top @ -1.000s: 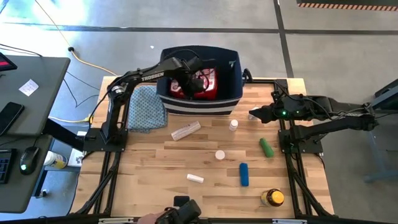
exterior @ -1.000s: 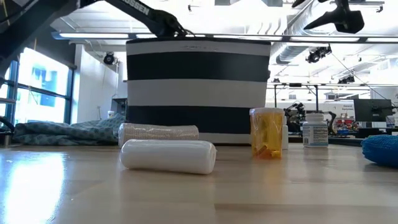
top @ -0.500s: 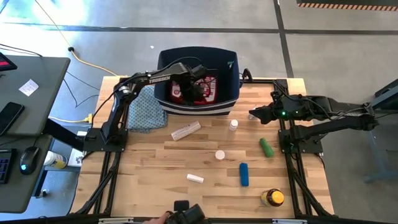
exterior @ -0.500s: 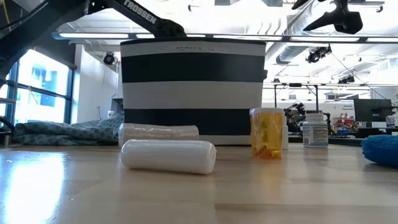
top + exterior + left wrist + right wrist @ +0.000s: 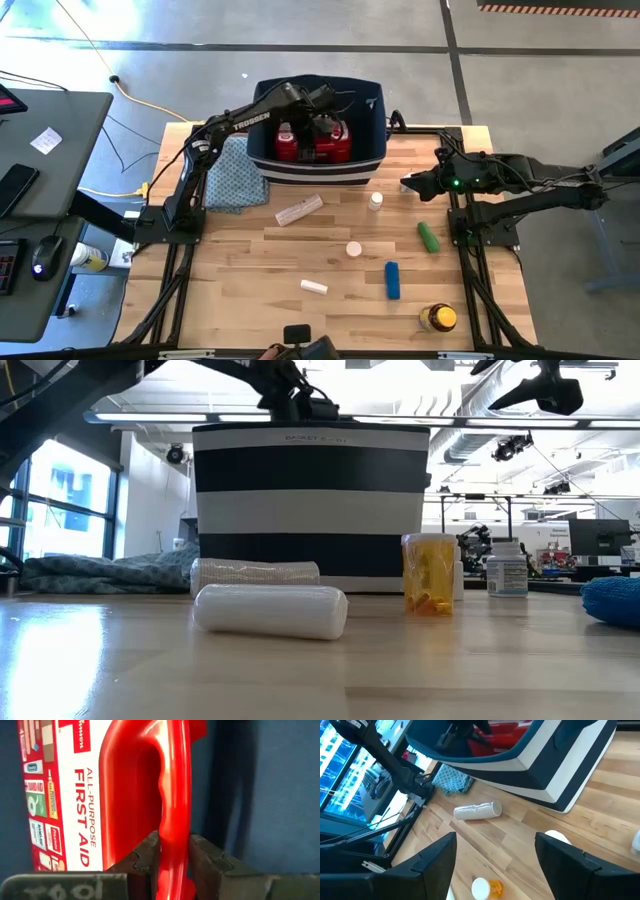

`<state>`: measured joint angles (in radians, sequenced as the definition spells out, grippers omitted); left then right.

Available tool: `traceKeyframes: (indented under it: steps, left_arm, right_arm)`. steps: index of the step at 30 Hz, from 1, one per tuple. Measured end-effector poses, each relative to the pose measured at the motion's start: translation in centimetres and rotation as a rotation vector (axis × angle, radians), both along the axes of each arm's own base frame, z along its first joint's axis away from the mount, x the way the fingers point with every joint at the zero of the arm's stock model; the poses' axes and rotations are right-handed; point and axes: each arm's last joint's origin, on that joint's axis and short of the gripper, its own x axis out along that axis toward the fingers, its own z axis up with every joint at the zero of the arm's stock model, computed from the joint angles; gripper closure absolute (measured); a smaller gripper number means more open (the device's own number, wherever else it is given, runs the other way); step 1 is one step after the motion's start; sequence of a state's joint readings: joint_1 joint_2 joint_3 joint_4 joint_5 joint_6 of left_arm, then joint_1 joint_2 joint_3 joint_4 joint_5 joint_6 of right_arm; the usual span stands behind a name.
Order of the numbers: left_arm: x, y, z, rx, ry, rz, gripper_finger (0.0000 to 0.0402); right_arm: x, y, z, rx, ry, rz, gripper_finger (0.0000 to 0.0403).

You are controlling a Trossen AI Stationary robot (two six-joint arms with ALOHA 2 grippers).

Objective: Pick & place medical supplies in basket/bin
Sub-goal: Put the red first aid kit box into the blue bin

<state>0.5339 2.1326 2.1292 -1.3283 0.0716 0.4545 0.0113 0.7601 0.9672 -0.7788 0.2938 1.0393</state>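
Note:
The red first-aid kit is inside the dark navy bin at the table's far edge. The bin shows in the low view with white stripes. My left gripper reaches into the bin from the left and is shut on the kit. My right gripper is open and empty above the table, right of the bin, with its fingers wide apart in the right wrist view. A white roll, small white bottles, a green cylinder, a blue cylinder, a white tube and an amber bottle lie on the table. My left gripper pinches the kit's red handle bar between its two fingers, which lie across the bar. The fingers come from above into the bin. The kit is inside the bin; whether it rests on the bottom cannot be told.
A blue-green patterned cloth lies left of the bin. Black frame rails run along both table sides. A desk with a mouse and phone stands beyond the left edge. The wooden top shows bare between the supplies.
My left gripper, still shut on the kit's handle, has risen inside the bin and moved toward the far edge; its wrist now shows above the bin's rim in the low view. The kit has shifted with it. The bin has slid slightly.

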Motion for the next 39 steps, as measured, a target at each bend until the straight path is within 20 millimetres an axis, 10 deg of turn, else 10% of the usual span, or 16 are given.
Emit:
traceKeyframes:
  steps: [15,26,39]
  left_arm:
    - [-0.2,-0.2,-5.0,-0.052,0.088,0.115,0.0200]
    - [-0.7,-0.7,-5.2,-0.114,0.137,0.191,0.0059]
    - [-0.5,-0.6,-4.3,-0.168,0.094,0.273,0.0004]
  right_arm:
    - [0.1,0.3,0.0,0.073,-0.010,0.066,0.0144]
    - [0.1,0.3,0.0,0.061,-0.008,0.052,0.0144]
    - [0.0,0.2,0.0,0.052,-0.006,0.026,0.0144]
